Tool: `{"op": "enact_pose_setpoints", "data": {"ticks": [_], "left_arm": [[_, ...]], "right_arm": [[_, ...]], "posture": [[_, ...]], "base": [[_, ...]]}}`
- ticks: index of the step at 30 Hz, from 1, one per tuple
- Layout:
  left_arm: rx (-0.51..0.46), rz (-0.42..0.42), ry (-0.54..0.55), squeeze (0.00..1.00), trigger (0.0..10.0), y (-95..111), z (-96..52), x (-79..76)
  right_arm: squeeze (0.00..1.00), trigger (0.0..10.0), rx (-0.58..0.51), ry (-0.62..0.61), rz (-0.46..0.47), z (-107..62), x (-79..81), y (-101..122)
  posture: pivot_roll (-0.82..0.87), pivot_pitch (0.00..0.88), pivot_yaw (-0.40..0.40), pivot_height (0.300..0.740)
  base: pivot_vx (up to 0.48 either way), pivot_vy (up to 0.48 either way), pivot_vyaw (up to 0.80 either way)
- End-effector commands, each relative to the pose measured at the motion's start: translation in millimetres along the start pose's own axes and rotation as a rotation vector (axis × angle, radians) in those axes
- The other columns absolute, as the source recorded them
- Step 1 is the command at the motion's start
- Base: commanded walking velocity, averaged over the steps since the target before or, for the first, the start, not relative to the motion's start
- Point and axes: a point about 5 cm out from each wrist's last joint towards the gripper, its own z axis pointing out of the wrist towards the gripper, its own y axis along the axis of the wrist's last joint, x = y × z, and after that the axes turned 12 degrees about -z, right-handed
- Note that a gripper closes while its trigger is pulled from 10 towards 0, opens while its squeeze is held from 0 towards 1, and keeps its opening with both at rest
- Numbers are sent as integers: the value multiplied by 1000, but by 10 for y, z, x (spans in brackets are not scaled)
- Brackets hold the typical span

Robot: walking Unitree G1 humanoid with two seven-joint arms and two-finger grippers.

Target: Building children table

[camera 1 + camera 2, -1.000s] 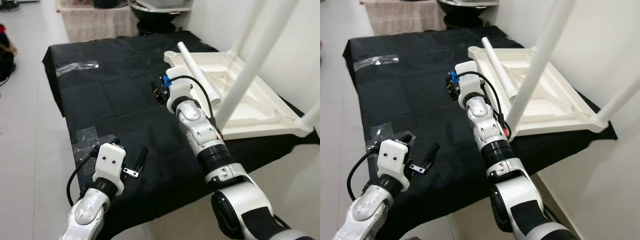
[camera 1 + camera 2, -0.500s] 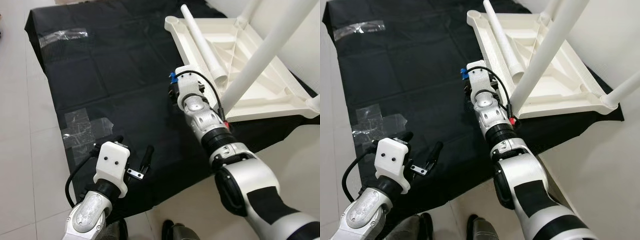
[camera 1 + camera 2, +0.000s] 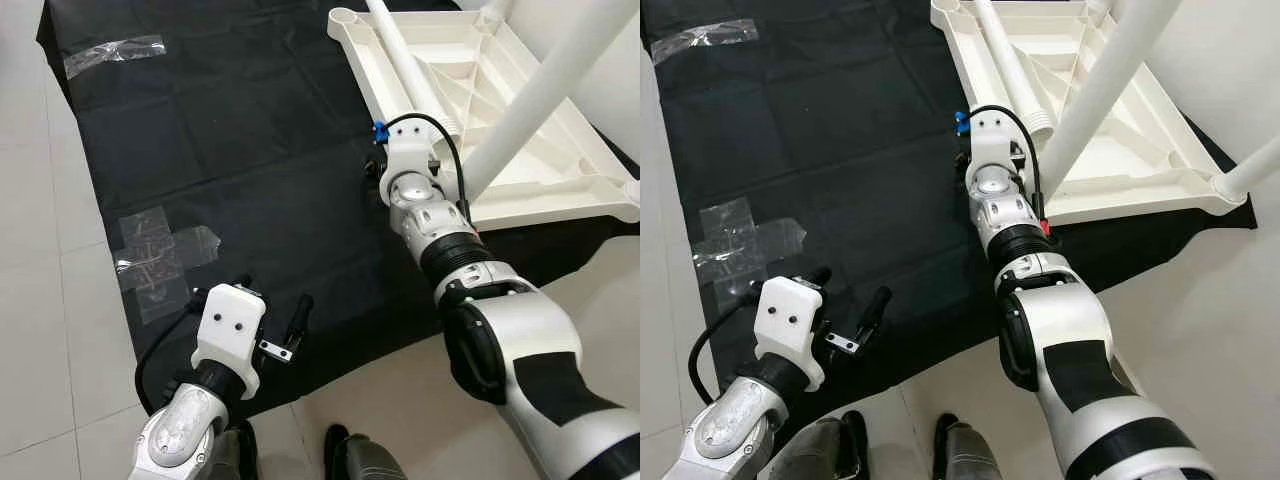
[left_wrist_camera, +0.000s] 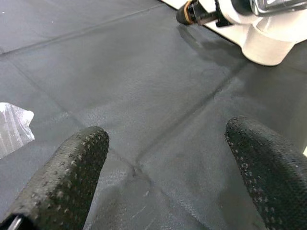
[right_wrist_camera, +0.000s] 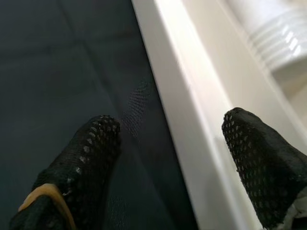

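White children's table top (image 3: 520, 130) lies upside down on the black cloth (image 3: 230, 150), 1 loose leg (image 3: 405, 65) resting in it. Right gripper (image 5: 168, 158), fingers apart, straddles its near rim. Left gripper (image 4: 165, 163) hovers over cloth near tape (image 3: 155, 255), fingers apart.

Open black cloth (image 3: 230, 150) stretches ahead of the left tool (image 3: 270, 315), broken by flat patches of clear tape (image 3: 160, 255). The right tool (image 5: 168, 158), fingers spread, straddles the rim of the overturned white table (image 3: 520, 160), whose upright legs (image 3: 540, 95) and loose leg (image 3: 405, 60) crowd the room beyond.
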Motion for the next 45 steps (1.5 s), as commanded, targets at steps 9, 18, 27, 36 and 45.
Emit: {"op": "enact_pose_setpoints", "data": {"ticks": [9, 18, 27, 36, 45], "left_arm": [[25, -2, 0, 0, 10000, 0, -21, -5], [22, -4, 3, 0, 10000, -7, 1, -10], [19, -1, 4, 0, 10000, -15, 32, 7], [6, 17, 6, 0, 10000, 0, 78, 48], [-5, 25, 8, 0, 10000, 19, 114, 68]], "right_arm": [[0, 10000, 155, 120, 39, -2, 71, -212], [0, 0, 206, 234, -79, 29, -220, -405], [0, 0, 181, 191, -191, 56, -649, -390], [0, 0, -32, 508, -228, 5, -497, -250], [0, 0, -79, 797, -363, -110, -550, -394]], "posture": [[64, 270, -122, 740], [47, 255, -126, 740], [38, 238, -122, 740], [37, 221, -115, 740], [34, 215, -115, 740]], "base": [[0, 0, 0], [0, 0, 0], [0, 0, 0], [0, 0, 0], [0, 0, 0]]}}
